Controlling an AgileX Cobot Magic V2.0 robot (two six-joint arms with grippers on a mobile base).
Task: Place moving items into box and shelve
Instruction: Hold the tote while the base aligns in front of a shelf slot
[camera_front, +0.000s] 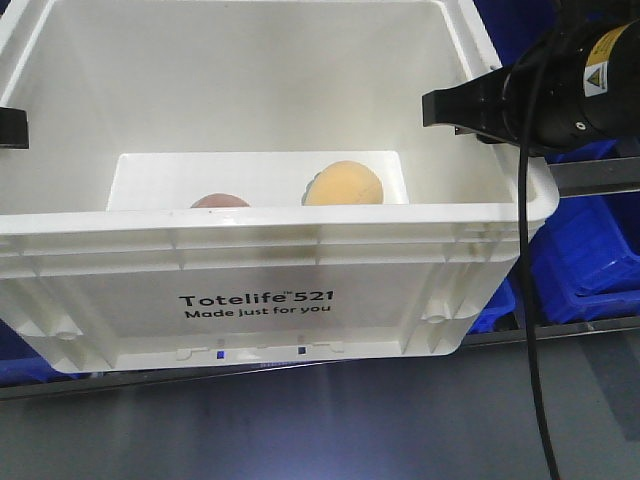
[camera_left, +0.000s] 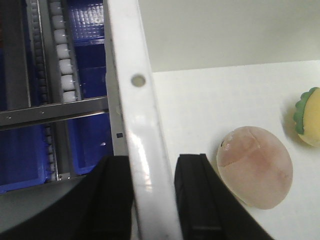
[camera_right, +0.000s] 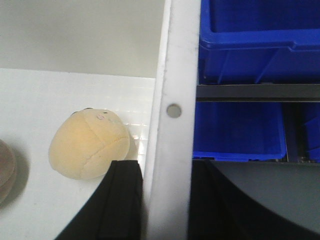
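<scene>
The white ribbed box (camera_front: 250, 305) with black "Totelife 521" print fills the front view. Two moving items lie on its floor. The reddish-pink one (camera_front: 220, 201) (camera_left: 255, 172) is on the left and the pale yellow-orange one (camera_front: 344, 185) (camera_right: 89, 145) is on the right. My left gripper (camera_left: 152, 200) straddles the box's left rim (camera_left: 135, 100), one black finger inside and one outside, shut on it. My right gripper (camera_right: 167, 200) clamps the right rim (camera_right: 175, 75) the same way and shows in the front view (camera_front: 450, 105). The yellow-orange item lies close to the right gripper's inner finger (camera_right: 122, 200).
Blue plastic bins (camera_front: 590, 255) (camera_right: 250, 40) sit on metal shelf rails (camera_right: 255, 91) to the right of the box. On the left are more blue bins (camera_left: 22, 155) and a roller track (camera_left: 62, 50). A black cable (camera_front: 530, 330) hangs from the right arm. A dark surface (camera_front: 300, 420) lies below.
</scene>
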